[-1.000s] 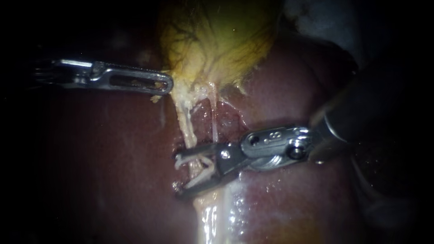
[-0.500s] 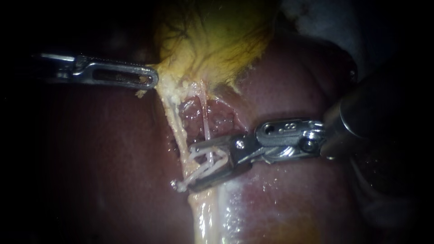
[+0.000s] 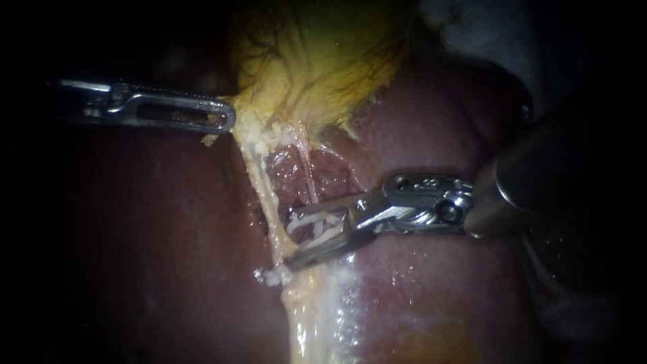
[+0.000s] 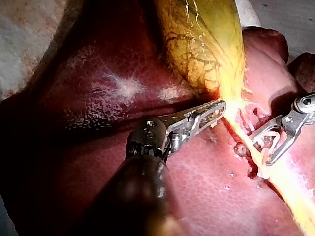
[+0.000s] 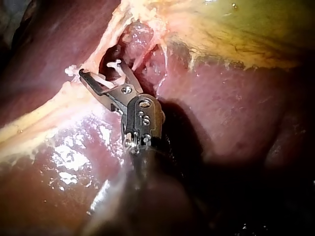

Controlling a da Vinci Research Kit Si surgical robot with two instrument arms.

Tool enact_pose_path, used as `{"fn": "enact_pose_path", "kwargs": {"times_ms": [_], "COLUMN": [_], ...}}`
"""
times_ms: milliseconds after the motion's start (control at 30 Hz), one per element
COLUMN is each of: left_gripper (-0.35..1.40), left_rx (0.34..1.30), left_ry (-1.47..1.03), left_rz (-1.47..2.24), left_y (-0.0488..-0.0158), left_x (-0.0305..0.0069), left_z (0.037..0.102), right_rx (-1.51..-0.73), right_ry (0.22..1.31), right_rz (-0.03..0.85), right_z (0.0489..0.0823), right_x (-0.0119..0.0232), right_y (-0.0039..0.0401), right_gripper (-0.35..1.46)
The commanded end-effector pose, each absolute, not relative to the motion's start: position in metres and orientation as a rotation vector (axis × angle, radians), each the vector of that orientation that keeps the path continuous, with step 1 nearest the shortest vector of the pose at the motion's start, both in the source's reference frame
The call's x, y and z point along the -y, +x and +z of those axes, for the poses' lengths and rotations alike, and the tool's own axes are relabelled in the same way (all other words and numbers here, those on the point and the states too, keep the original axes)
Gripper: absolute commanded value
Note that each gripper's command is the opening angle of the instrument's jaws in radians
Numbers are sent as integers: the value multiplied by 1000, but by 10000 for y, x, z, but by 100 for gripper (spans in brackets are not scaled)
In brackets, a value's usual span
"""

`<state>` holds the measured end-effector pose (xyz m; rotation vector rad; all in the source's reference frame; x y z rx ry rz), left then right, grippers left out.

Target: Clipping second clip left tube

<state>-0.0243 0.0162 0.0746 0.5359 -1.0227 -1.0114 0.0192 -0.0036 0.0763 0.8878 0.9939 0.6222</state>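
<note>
The left instrument (image 3: 229, 120) comes in across the dark liver (image 3: 168, 236). Its jaws lie together, their tips pinching the pale tissue at the lower edge of the yellow gallbladder (image 3: 317, 61). The left wrist view shows the same: the instrument (image 4: 219, 108) has its tips closed on that edge, below the veined gallbladder (image 4: 202, 39).

From this edge two strands run down over the liver. The left tube (image 3: 259, 182) is the thicker, pale yellow one. The right tube (image 3: 309, 178) is thin and lies just beside it, with raw red tissue between them.

The right instrument (image 3: 290, 240) reaches in low across the liver. Its jaws stand partly apart and hold a white clip (image 3: 317, 226) between them, touching it from both sides. The right tube runs down into the gap between the jaws. The left tube crosses at their tips, and I cannot tell whether the clip goes around it.

A small white piece (image 3: 267, 275) sits on the left tube just past the lower jaw's tip. It is too small to tell what it is.

In the right wrist view the right instrument (image 5: 101, 69) has its tips at the pale strand, with the clip (image 5: 114, 64) showing between the jaws.
</note>
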Motion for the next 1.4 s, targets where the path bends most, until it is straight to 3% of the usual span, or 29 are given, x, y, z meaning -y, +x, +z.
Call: {"fn": "enact_pose_path", "kwargs": {"times_ms": [33,333,633,1100,1233,1400], "left_gripper": [-35,-35,-35,-35,-35,-35], "left_rx": [1023,1023,1023,1022,1022,1023], "left_ry": [536,536,536,535,535,535], "left_rz": [-1011,-1012,-1012,-1012,-1012,-1012], "left_y": [-243,-244,-245,-246,-246,-246], "left_x": [-162,-162,-162,-162,-162,-162], "left_z": [746,746,747,747,747,747], "right_rx": [-996,-1058,-1159,-1193,-1193,-1179], "right_ry": [901,1038,1159,1213,1213,1227], "right_rz": [632,650,595,563,565,583], "right_z": [765,777,768,748,749,751], "right_x": [34,35,45,57,54,52], "right_y": [193,208,220,237,238,240], "right_gripper": [52,52,52,48,39,5]}}
